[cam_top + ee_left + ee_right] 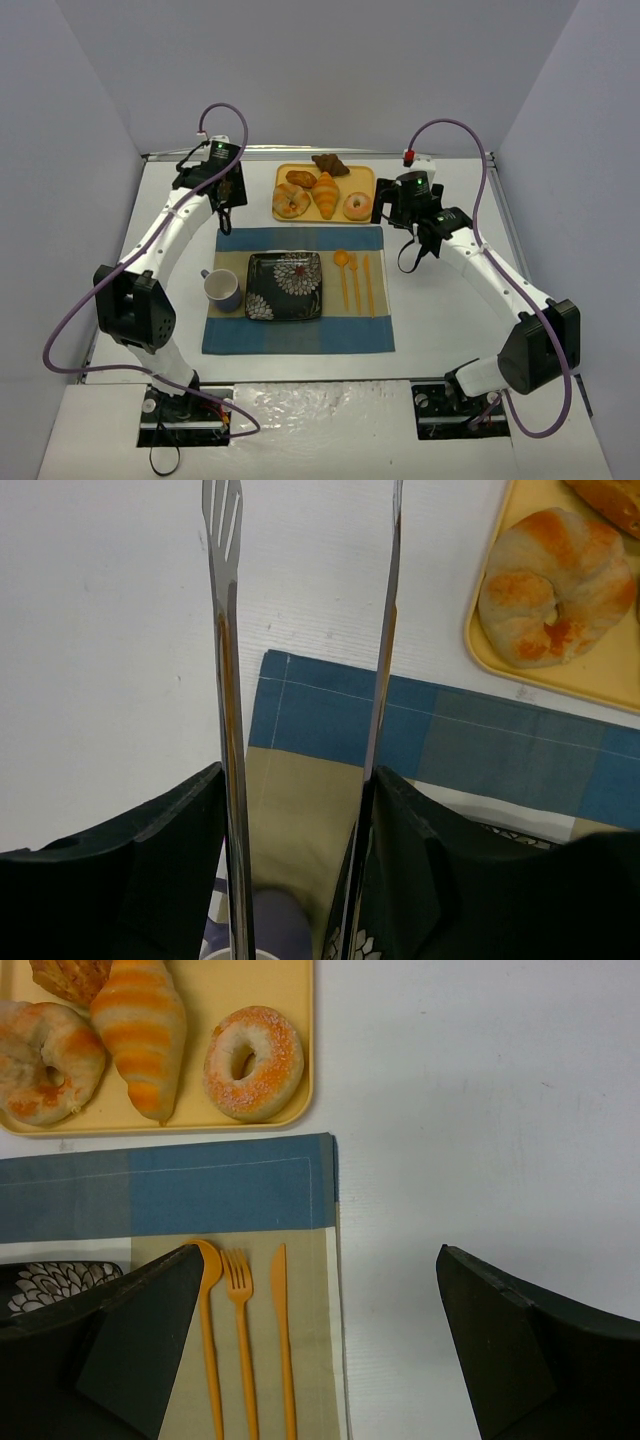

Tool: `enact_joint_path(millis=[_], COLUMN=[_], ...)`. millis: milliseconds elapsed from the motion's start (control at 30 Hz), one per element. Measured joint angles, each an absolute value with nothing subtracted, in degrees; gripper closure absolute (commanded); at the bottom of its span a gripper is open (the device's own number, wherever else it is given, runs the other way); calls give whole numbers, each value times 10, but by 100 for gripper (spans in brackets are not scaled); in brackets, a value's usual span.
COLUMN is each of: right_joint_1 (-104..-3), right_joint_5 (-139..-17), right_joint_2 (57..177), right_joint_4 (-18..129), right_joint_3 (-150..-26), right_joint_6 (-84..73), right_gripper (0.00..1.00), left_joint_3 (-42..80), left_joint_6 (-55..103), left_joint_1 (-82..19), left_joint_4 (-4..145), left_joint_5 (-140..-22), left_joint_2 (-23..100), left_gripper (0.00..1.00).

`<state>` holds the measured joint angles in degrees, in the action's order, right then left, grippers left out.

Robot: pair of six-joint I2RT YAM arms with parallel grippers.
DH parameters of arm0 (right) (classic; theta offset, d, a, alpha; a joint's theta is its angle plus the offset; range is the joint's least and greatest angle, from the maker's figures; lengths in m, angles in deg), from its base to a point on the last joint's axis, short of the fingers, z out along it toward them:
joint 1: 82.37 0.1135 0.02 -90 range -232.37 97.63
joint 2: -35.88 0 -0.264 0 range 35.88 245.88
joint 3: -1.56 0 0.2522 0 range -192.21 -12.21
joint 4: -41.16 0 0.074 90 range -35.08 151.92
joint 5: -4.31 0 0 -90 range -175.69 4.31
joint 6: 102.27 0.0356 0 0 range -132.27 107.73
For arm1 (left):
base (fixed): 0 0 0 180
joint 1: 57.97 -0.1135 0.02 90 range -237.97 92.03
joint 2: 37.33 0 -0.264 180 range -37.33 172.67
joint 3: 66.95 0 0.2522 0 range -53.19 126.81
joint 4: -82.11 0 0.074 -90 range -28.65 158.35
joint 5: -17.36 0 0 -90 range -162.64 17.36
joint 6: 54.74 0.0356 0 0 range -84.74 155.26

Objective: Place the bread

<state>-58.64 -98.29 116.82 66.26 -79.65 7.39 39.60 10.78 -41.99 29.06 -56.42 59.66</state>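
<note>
Five breads lie on one yellow tray (365,175) at the far middle of the table: a brown roll (301,179), a dark star-shaped pastry (330,164), a mottled orange-dusted ring (291,201), a striped croissant (326,193) and a sugared doughnut (357,206). Nearer sits one blue placemat (300,335) with one dark flowered plate (285,286), one mug (223,289) to its left, and one orange spoon (342,262), fork (355,280) and knife (367,285) to its right. The left gripper (300,780) pinches one pair of metal tongs (228,680), whose arms stand apart and empty. The right gripper (320,1252) has its fingers spread wide, holding nothing.
</note>
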Motion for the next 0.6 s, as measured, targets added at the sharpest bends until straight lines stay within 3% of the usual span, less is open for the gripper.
enact_joint_path(millis=[600], right_joint_1=[-586], right_joint_5=[-983], right_joint_2=[1165], right_joint_4=[662], right_joint_3=[-789], right_joint_6=[74], right_gripper=[0], left_joint_3=[481], left_joint_6=[121], left_joint_1=[-332], left_joint_4=[291], left_joint_5=[-605], left_joint_2=[643], left_gripper=[41])
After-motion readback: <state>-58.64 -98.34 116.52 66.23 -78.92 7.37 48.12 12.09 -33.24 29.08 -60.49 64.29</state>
